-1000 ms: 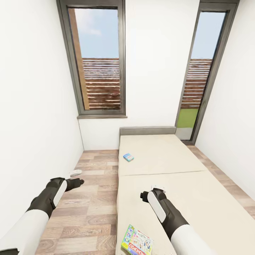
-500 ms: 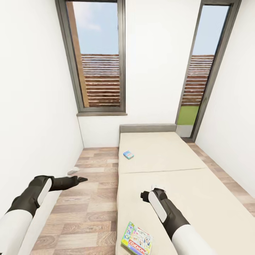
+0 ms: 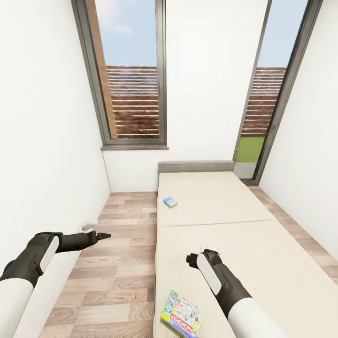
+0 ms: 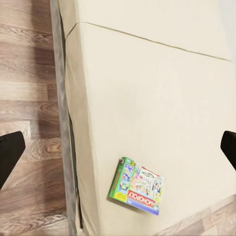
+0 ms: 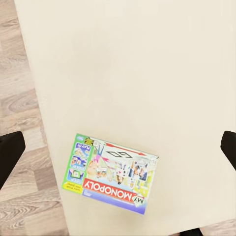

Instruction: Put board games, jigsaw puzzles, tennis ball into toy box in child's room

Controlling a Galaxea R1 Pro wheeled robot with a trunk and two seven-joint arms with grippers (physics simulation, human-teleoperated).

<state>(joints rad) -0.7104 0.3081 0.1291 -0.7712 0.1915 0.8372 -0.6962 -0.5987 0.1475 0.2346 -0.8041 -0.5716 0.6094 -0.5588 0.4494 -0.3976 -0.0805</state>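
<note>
Two board games lie on the beige bed [image 3: 244, 244]. The white and green one with a red banner [image 3: 182, 313] sits near the bed's near left corner, also seen in both wrist views [image 4: 137, 186] [image 5: 113, 179]. The small blue one [image 3: 170, 202] lies farther up, near the bed's left edge. My right gripper [image 3: 205, 249] hangs over the mattress, above and beyond the white and green box, open and holding nothing [image 5: 118, 147]. My left gripper [image 3: 96, 233] reaches out over the floor left of the bed, open and holding nothing [image 4: 118, 147]. The table and the toy box are out of view.
A strip of wood-plank floor [image 3: 117, 263] runs between the white left wall [image 3: 42, 164] and the bed. The grey headboard [image 3: 195, 166] stands against the far wall, between two tall dark-framed windows [image 3: 134, 75] [image 3: 267, 94].
My left arm has stretched forward and swung outward to the left. The head view has shifted slightly, so the bed and games sit a little higher. The right arm has kept its pose.
</note>
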